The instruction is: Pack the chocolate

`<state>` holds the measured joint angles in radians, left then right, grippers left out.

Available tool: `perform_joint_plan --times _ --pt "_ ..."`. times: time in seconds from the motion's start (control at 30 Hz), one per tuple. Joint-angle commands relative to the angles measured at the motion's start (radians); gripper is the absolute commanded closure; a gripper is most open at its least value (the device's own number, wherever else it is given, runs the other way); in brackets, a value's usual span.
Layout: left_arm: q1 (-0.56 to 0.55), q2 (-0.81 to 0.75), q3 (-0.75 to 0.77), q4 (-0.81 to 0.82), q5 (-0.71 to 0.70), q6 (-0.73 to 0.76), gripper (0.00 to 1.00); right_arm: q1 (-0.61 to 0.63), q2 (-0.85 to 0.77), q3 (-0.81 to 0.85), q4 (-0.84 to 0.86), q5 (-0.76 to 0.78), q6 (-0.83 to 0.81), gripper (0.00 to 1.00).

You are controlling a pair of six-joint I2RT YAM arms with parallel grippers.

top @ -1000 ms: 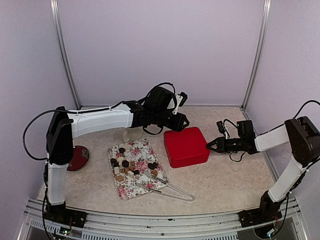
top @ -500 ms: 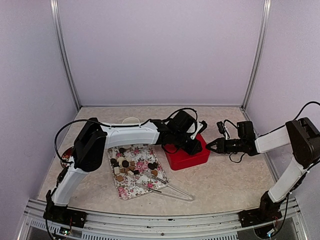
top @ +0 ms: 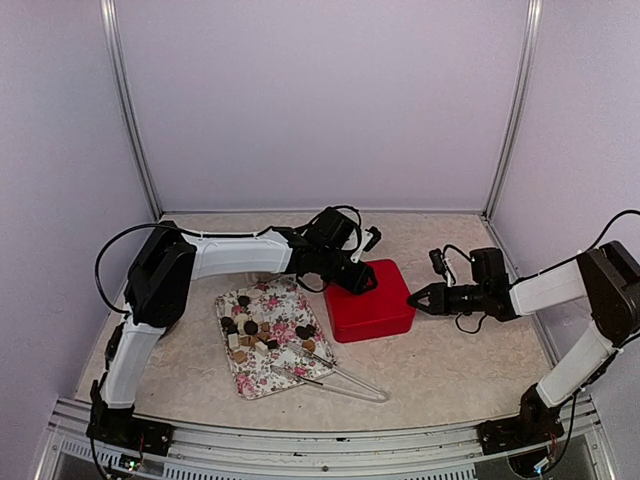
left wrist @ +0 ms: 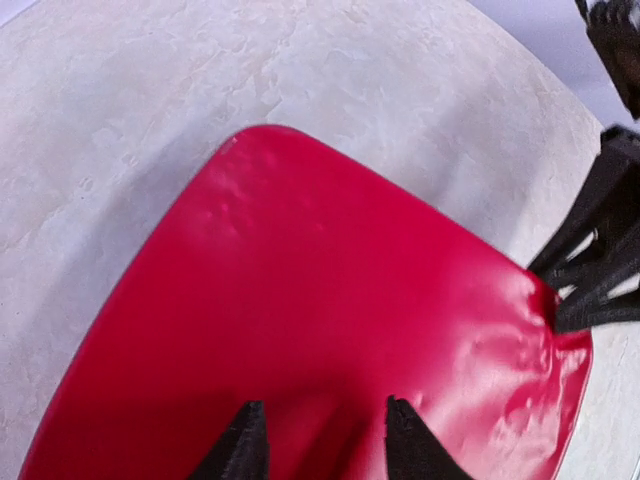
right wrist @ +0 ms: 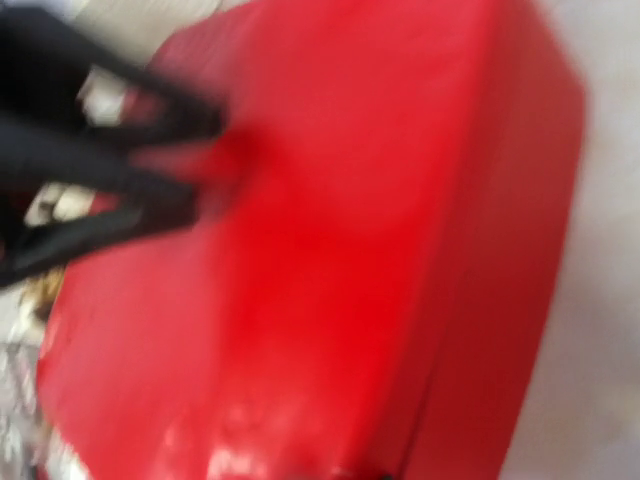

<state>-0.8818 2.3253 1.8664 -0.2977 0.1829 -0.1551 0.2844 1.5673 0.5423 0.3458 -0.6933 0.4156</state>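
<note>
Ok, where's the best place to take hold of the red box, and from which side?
The red box is wide, with a smooth flat top and rounded corners: nothing on top to pinch. So probably take its right edge, coming in level from the right, where the right gripper points at it; the left gripper hovers over the top.

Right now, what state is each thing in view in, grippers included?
red box, lid shut.
floral tray, flat on the table.
chocolate, loose on the floral tray, unpacked.
tongs, lying unheld at the tray's near corner.
left gripper, open above the box lid.
right gripper, at the box's right edge, jaws unclear.
</note>
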Motion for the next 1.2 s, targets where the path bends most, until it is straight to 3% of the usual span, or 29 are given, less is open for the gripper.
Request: perform_joint_plan --times 0.0,0.1,0.23,0.37,0.47,0.73,0.93,1.17 --pt "0.003 -0.022 -0.092 -0.065 -0.042 0.024 0.52 0.108 0.027 -0.122 -0.28 -0.122 0.027 0.68" --pt "-0.009 -0.113 -0.164 0.009 -0.068 0.043 0.39 0.108 -0.017 -0.116 -0.238 -0.174 0.086 0.63" --pt "0.0 -0.186 -0.224 0.047 -0.094 0.038 0.29 0.116 -0.055 -0.118 -0.157 -0.268 0.172 0.62" --pt "0.014 -0.227 -0.251 0.045 -0.065 0.047 0.29 0.125 -0.093 -0.104 -0.231 -0.24 0.133 0.59" --pt "-0.03 -0.27 -0.252 0.034 -0.058 0.106 0.36 0.125 -0.152 -0.083 -0.321 -0.177 0.083 0.58" --pt "-0.121 -0.293 -0.173 -0.064 -0.042 0.155 0.68 0.026 -0.369 -0.009 -0.455 -0.101 0.066 0.63" --pt "-0.173 -0.208 -0.098 -0.125 -0.035 0.165 0.78 -0.03 -0.399 0.01 -0.51 -0.102 0.019 0.64" --pt "-0.233 -0.002 -0.067 -0.218 -0.011 0.202 0.85 -0.055 -0.395 -0.032 -0.487 -0.114 0.014 0.66"
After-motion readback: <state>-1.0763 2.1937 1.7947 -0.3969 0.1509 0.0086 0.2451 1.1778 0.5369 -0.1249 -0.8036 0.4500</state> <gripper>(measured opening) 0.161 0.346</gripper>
